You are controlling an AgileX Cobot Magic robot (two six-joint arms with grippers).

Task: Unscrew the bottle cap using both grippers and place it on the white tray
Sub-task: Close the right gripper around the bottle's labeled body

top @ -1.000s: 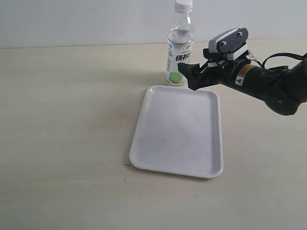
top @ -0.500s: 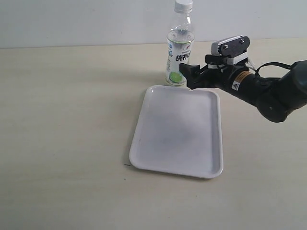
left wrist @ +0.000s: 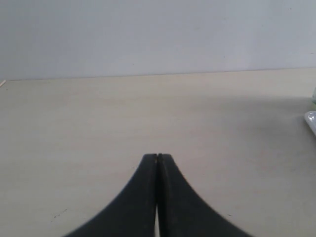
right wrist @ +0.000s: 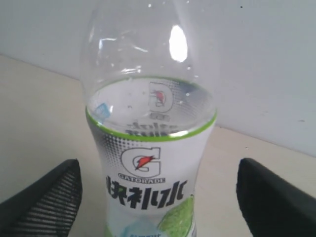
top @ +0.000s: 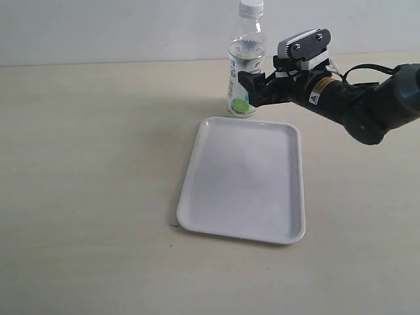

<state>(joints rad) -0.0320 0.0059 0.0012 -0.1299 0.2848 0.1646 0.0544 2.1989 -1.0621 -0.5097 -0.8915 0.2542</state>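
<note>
The right gripper (top: 254, 88) has moved in closer to the bottle (top: 245, 79). Its jaws are wide open, one on each side of the label. They do not touch it and hold nothing. I think it will squeeze the bottle next to keep it steady.

The cap (top: 251, 8) is still on top of the bottle. The tray (top: 243, 177) lies just in front of the bottle.

The left gripper (left wrist: 157, 163) is closed tight on nothing, far from the bottle.

The label says GATORADE under a big G with a red bolt. Below are dark Chinese letters and a green lime.
</note>
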